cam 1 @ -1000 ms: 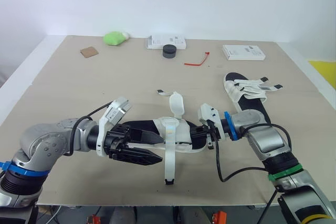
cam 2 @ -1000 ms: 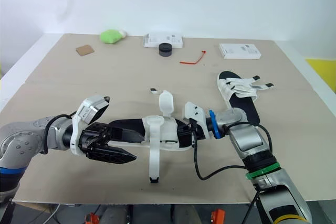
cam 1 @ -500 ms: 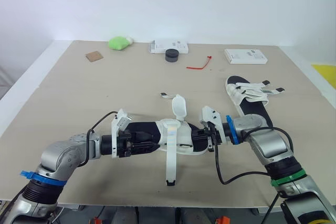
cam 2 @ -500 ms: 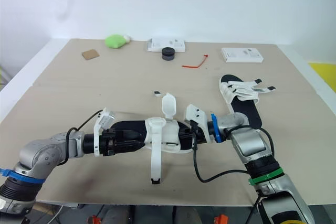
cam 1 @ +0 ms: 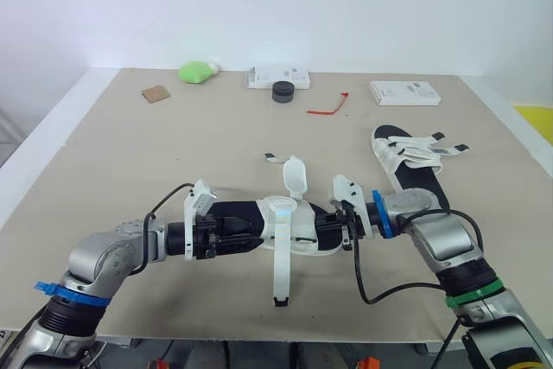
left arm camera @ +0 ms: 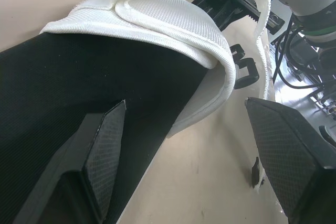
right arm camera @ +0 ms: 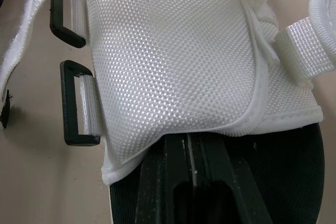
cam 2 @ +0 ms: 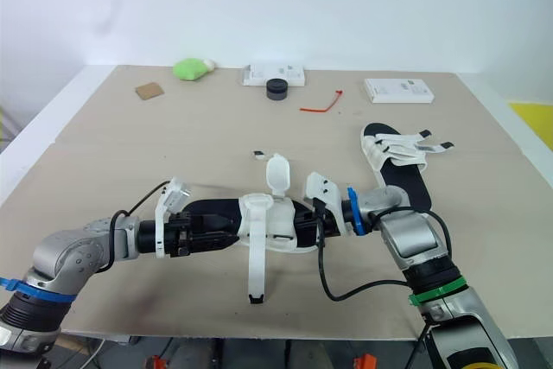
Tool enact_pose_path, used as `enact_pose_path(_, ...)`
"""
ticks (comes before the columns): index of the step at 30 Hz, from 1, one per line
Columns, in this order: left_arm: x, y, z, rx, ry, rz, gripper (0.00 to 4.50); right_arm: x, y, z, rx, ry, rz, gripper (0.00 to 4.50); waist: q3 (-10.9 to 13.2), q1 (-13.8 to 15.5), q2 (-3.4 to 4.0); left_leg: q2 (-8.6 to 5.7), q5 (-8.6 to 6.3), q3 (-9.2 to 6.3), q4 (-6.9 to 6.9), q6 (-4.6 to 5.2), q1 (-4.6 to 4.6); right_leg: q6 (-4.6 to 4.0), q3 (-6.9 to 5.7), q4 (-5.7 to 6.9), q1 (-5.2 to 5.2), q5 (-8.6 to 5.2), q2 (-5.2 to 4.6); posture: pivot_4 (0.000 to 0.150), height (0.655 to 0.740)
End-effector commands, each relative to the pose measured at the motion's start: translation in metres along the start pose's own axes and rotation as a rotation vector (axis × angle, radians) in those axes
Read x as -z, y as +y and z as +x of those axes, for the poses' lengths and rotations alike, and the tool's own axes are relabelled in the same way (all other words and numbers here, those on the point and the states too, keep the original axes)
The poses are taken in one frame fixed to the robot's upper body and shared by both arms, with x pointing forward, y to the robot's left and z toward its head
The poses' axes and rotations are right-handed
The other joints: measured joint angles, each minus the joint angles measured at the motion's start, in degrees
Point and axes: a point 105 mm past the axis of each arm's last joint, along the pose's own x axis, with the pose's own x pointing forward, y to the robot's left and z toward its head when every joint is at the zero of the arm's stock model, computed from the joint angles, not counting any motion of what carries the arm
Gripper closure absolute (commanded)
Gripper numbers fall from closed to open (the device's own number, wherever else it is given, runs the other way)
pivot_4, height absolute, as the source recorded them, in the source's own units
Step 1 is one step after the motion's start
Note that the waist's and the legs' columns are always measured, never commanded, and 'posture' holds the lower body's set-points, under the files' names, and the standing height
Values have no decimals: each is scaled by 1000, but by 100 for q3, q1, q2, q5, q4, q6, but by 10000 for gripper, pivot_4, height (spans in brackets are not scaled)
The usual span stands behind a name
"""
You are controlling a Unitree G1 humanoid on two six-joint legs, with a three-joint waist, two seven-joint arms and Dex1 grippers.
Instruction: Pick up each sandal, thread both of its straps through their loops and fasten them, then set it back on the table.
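A black-soled sandal (cam 1: 289, 229) with white straps lies mid-table between my two grippers. My left gripper (cam 1: 232, 237) stands open over one end of it. In the left wrist view one finger (left arm camera: 100, 150) rests over the black sole and the other hangs beside it above the table. My right gripper (cam 1: 327, 224) is shut on the sandal's other end, its fingers (right arm camera: 194, 182) tucked under the white upper. One long strap (cam 1: 280, 274) trails toward the front edge, and a flap (cam 1: 295, 177) stands up. Two black loops (right arm camera: 73, 103) are empty. A second sandal (cam 1: 413, 164) lies at the right.
Along the far side sit a green lump (cam 1: 199, 70), a brown card (cam 1: 155, 92), a white box (cam 1: 278, 78) with a black puck (cam 1: 282, 91), a red tie (cam 1: 328, 106) and another white box (cam 1: 403, 92). Bare tabletop spreads to the left.
Since a second ago the camera has shifted, and my left gripper has moved in over the sandal's end. Nothing differs from half a second ago.
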Motion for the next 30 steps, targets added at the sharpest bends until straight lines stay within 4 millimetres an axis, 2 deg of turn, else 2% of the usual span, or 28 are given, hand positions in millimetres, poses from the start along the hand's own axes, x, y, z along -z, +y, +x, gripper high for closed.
enact_pose_path(1, 16, 18, -7, -100, 50, -49, 7204, 28, 12, 11, -51, 86, 89, 45000, 0, 0, 0, 0, 0, 0, 0, -1, 0, 0, 0, 0, -1, 0, 0, 1500, 7400)
enact_pose_path(16, 15, 19, -9, -106, 35, -53, 7204, 28, 13, 13, -58, 85, 86, 45000, 0, 0, 0, 0, -2, -1, 0, -3, 0, 0, 0, 0, -2, 0, -1, 1500, 7400)
enact_pose_path(18, -35, 2, -24, 38, -170, -123, 7204, 26, 12, 16, -76, 87, 77, 45000, 8, -2, -2, 0, -2, -1, 0, -4, 0, 0, 0, 0, -3, 0, -2, 1500, 7400)
enact_pose_path(20, -61, -9, -36, 135, -266, -168, 7204, 25, 12, 17, -85, 89, 74, 45000, 48, -7, -36, 1, -2, -13, 0, -3, -11, -3, -6, 2, -24, 2, 4, 1500, 7400)
enact_pose_path(25, -76, -21, -48, 221, -278, -238, 7204, 25, 12, 17, -89, 88, 73, 45000, 56, -49, -56, 3, -18, -25, -1, -12, -28, -12, -19, 2, -39, -9, 9, 1500, 7400)
enact_pose_path(30, -70, -32, -46, 246, -222, -222, 7204, 25, 12, 17, -90, 87, 74, 45000, 59, -96, -61, 6, -40, -32, -2, 3, -28, 16, 13, 6, -12, -17, 40, 1500, 7400)
